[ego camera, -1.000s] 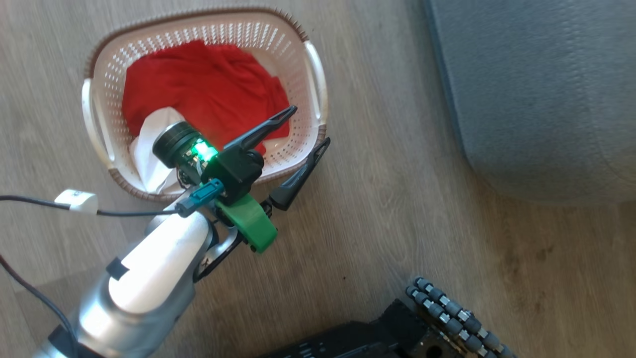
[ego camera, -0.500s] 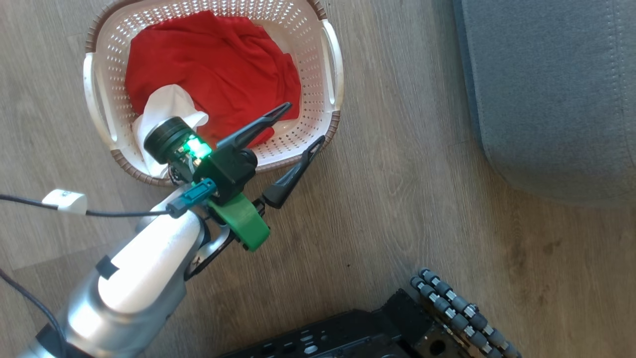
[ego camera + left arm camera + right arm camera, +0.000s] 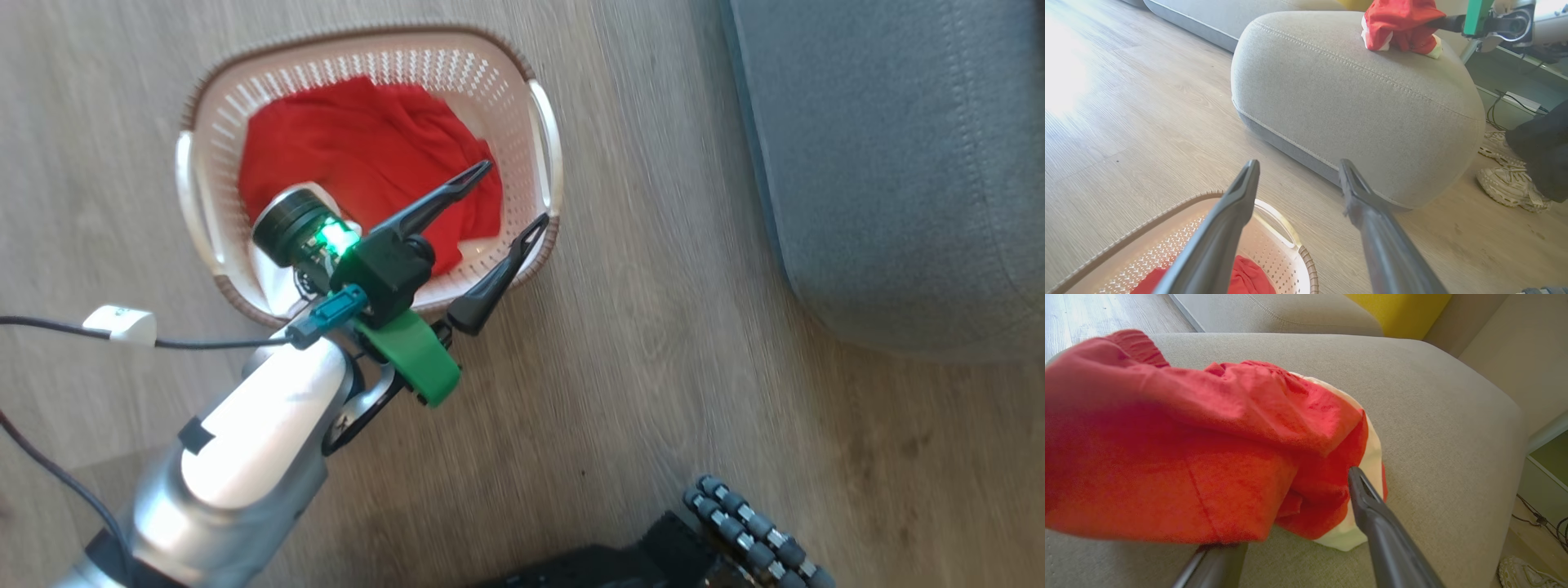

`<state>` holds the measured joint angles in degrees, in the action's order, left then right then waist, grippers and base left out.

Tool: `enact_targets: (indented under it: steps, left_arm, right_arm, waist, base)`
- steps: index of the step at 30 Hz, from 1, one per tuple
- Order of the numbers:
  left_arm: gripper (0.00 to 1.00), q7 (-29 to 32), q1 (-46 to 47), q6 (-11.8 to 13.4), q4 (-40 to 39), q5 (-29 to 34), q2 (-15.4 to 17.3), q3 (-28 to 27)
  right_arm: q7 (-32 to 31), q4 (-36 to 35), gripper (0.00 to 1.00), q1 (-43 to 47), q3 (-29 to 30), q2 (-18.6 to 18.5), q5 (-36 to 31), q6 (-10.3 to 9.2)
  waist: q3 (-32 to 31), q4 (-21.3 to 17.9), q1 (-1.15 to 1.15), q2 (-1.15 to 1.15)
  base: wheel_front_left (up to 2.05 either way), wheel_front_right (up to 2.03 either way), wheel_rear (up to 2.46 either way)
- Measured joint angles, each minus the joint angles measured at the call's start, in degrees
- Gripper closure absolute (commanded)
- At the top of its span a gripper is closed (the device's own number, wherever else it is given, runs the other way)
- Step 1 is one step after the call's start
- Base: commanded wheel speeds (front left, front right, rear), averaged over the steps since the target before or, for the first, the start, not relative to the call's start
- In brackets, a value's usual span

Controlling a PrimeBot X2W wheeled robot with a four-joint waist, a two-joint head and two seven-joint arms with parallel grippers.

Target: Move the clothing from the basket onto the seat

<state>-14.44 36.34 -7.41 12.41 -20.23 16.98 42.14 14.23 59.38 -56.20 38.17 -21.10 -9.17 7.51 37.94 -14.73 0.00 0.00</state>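
Note:
A red piece of clothing (image 3: 367,147) lies in the cream basket (image 3: 367,37) on the wooden floor. My left gripper (image 3: 514,194) hangs open and empty above the basket's near right rim. In the left wrist view its fingers (image 3: 1299,163) frame the grey seat (image 3: 1351,102), with the basket (image 3: 1290,228) below them. Another red and white piece of clothing (image 3: 1188,437) is bunched on the seat (image 3: 1433,416). My right gripper (image 3: 1290,506) is at it with fingers wide apart, the left one under the cloth. It also shows from the side (image 3: 1447,22).
A person's pale shoe (image 3: 1511,185) and dark trouser leg (image 3: 1539,151) are on the floor right of the seat, near cables. A yellow cushion (image 3: 1400,312) sits at the sofa's back. My dark wheeled base (image 3: 735,531) is at the bottom.
The head camera has shifted, so basket and seat sit differently in the picture. My left gripper stays open over the basket's near right rim.

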Motion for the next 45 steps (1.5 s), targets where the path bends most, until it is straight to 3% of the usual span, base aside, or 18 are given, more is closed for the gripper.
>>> enact_targets:
  steps: [4, 10, 18, 32, 45]
  left_arm:
    - [0.0, 0.0, -0.09, 0.01, 0.94, -0.46, -1.78, -1.57]
    - [0.0, 0.0, -1.59, 0.01, 2.59, -0.46, -4.3, -3.12]
    - [0.0, 0.0, -5.41, 0.0, 5.24, -0.65, -7.26, -5.91]
    - [0.0, 0.0, -12.57, 0.0, 8.46, -0.48, -9.67, -15.96]
    - [0.0, 0.0, -19.26, 0.0, 9.95, 3.34, -11.11, -29.34]
  right_arm:
    - [0.0, -1.18, 0.0, 4.82, -4.79, -1.4, 5.42, 0.0]
    - [0.1, -9.06, 0.0, 14.27, -12.99, -1.82, 14.55, 0.0]
    - [0.23, -20.9, 0.0, 25.01, -20.64, 0.79, 20.07, 0.0]
    - [0.24, -34.0, 0.0, 35.29, -32.95, 9.07, 19.24, 0.0]
    - [0.23, -35.39, 0.0, 39.88, -40.9, 13.76, 21.99, 0.0]
  waist:
    - [-2.91, 0.92, 0.0, 0.0]
    - [-7.64, 2.64, 0.0, 0.0]
    - [-14.48, 5.67, 0.0, 0.0]
    - [-24.82, 12.15, -0.01, 0.0]
    - [-30.83, 16.49, -0.01, 0.0]
  base:
    - [0.0, 0.0, 0.0]
    - [0.0, 0.0, 0.0]
    - [0.0, 0.0, 0.0]
    - [0.0, 0.0, 0.0]
    - [0.0, 0.0, 0.0]
